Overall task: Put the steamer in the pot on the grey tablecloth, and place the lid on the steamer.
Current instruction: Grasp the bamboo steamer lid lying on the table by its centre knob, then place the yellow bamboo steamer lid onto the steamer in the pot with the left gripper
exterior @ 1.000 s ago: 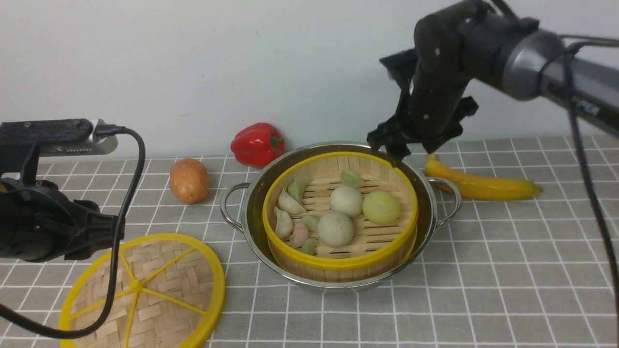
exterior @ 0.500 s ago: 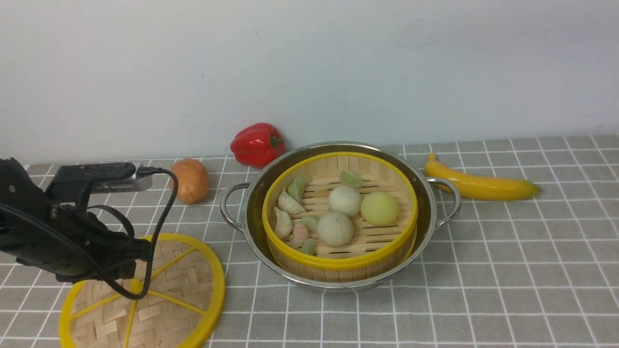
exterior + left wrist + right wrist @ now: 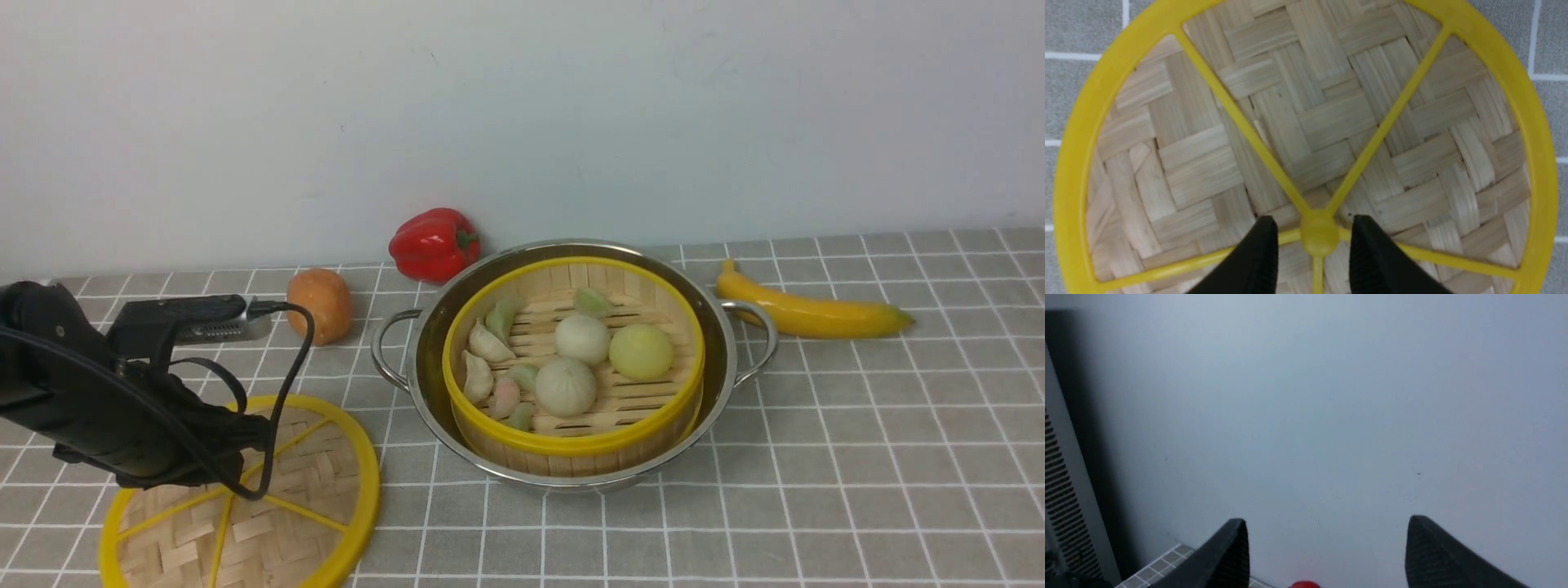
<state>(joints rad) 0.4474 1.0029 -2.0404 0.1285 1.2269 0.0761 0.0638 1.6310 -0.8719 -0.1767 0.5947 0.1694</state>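
Front view, left to right. The left end effector point(image 3: 1313, 222) hangs over the lid point(image 3: 310, 490), pointing down at it. In the left wrist view its two black fingers point(image 3: 1257, 253) stand apart, one on either side of the lid's yellow hub point(image 3: 1319, 238), with a gap between each finger and the hub; the end effector is open and grips nothing. Whether the fingertips touch the weave cannot be told.

The lid lies flat on the grey tablecloth point(image 3: 857, 457) that covers the worktop, at 8 o'clock from the pot point(image 3: 722, 359) and apart from it.

A potato point(image 3: 319, 305) sits at 10 o'clock from the pot. A red bell pepper point(image 3: 433, 243) sits at 11 o'clock, close to the wall point(image 3: 522, 114).

The pot stands upright near the middle of the cloth, with one looped handle at 9 o'clock and the other at 3 o'clock. The steamer point(image 3: 571, 445) sits inside the pot with its yellow rim above the steel rim. It is uncovered and holds round buns point(image 3: 583, 338) and small dumplings point(image 3: 488, 343).

A banana point(image 3: 808, 314) lies at 2 o'clock from the pot, just beyond its right handle.

The right end effector point(image 3: 1327, 528) shows only in its own wrist view. Its fingers are spread wide and hold nothing, and they face the pale wall.
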